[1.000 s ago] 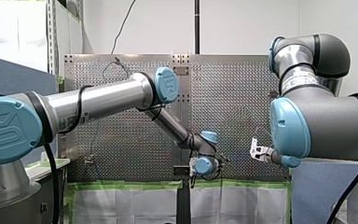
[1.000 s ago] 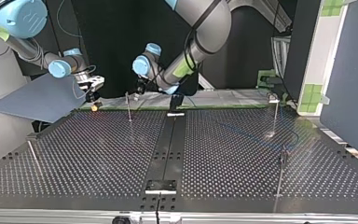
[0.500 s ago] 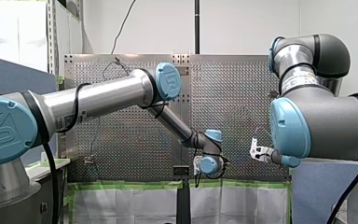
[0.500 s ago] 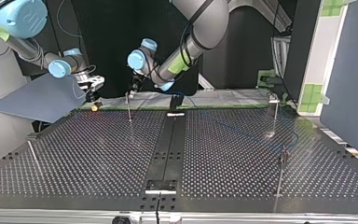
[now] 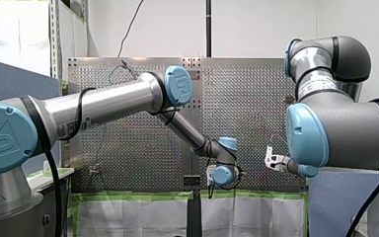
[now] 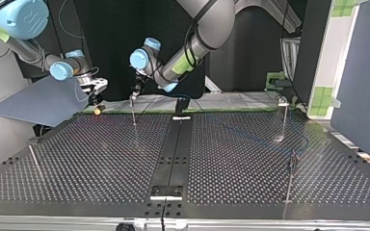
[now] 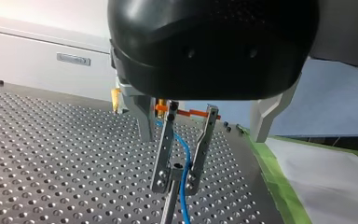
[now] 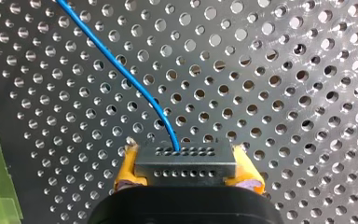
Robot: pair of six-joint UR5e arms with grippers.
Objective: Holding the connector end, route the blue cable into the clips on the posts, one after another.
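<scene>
In the right wrist view my right gripper [image 8: 187,170] is shut on the dark connector block [image 8: 186,157], with a yellow pad on each side of it. The blue cable [image 8: 121,74] leaves the connector and runs off over the perforated plate. In the left wrist view my left gripper [image 7: 200,138] stands open, its fingers wide to either side of a forked metal clip [image 7: 168,154] on a post. The blue cable [image 7: 185,154] passes down through that fork. In the top view my left gripper [image 6: 136,91] hovers over the far post [image 6: 133,109], and my right gripper [image 6: 98,107] is beside it at the left.
Three more thin posts stand on the plate, at the top view's right [image 6: 284,118], near right [image 6: 290,179] and near left [image 6: 34,161]. A dark rail [image 6: 172,149] runs down the middle. A grey-blue panel [image 6: 38,102] and green tape line the far edge.
My left arm has swung toward the top view's left, bringing its gripper from beside the far post to right over it. My right arm has stayed still.
</scene>
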